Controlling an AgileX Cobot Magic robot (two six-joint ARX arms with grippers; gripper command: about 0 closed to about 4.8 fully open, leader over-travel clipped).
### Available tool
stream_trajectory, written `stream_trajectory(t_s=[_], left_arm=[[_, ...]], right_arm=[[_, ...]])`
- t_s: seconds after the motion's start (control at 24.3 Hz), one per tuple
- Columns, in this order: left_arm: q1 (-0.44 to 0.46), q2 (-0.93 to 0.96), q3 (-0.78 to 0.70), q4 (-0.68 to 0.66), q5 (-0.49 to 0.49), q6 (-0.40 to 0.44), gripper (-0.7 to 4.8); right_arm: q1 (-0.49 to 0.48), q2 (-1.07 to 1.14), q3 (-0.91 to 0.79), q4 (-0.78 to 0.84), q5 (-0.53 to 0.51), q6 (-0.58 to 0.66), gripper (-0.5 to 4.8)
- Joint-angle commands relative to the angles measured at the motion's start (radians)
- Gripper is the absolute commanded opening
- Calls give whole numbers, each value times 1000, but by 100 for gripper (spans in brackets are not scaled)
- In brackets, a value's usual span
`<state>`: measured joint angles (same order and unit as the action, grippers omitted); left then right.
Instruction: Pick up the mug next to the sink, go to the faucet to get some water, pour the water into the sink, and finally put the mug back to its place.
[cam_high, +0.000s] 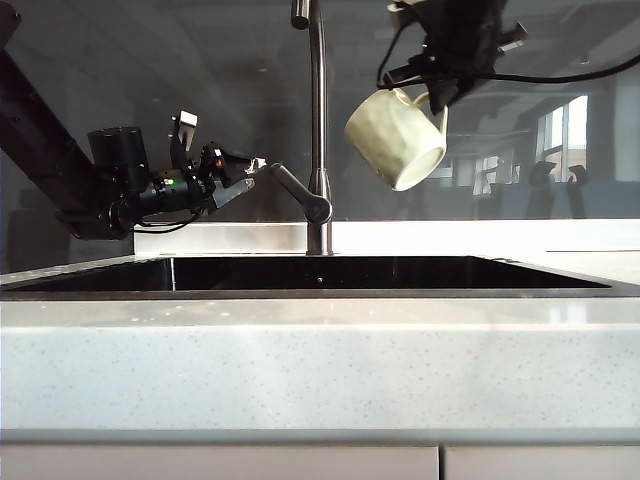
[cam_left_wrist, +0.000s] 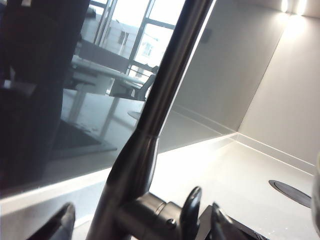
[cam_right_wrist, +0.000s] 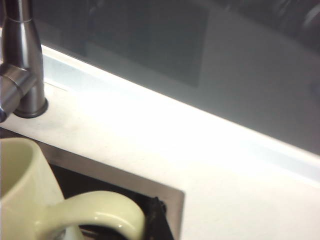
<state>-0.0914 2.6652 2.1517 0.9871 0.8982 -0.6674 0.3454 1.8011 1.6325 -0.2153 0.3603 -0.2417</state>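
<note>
The pale cream-green mug (cam_high: 395, 138) hangs tilted above the right half of the sink (cam_high: 350, 272), its mouth turned up and to the left. My right gripper (cam_high: 437, 88) is shut on its loop handle (cam_right_wrist: 100, 210) from above; one dark fingertip (cam_right_wrist: 157, 215) shows beside the handle. The steel faucet (cam_high: 318, 120) stands behind the sink's middle. My left gripper (cam_high: 243, 172) is open at the faucet's lever (cam_high: 298, 192), with its fingers (cam_left_wrist: 62, 222) on either side of the lever (cam_left_wrist: 191, 207).
Speckled white countertop (cam_high: 320, 370) frames the sink in front, with cabinet fronts (cam_high: 220, 463) below. A dark glossy wall panel (cam_high: 150, 60) rises behind the faucet. A round dark disc (cam_left_wrist: 295, 192) sits in the counter past the faucet. The sink's steel rim corner (cam_right_wrist: 170, 192) lies under the mug.
</note>
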Motion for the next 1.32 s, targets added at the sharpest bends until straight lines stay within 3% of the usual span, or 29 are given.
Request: stream_trajectory(t_s=[0.04,0.33,0.66,1.07,1.32], left_arm=[[2,-7,5,69,4,1,340],[2,-7,6,127,7,1,340],[2,-7,6,126,4,2,340],[2,-7,6,110,4,2,340],[2,-7,6,99,4,2,340]], right_arm=[[-67,-38,-51,84,-108,116,-6],[-305,-185,-476,506,-401,323,-6],[-489,-229,-824,906,-491,325,-6],[-607,-229,-908,959,-551,315,-6],[-614,-214,-908,940,-629,262,-6]])
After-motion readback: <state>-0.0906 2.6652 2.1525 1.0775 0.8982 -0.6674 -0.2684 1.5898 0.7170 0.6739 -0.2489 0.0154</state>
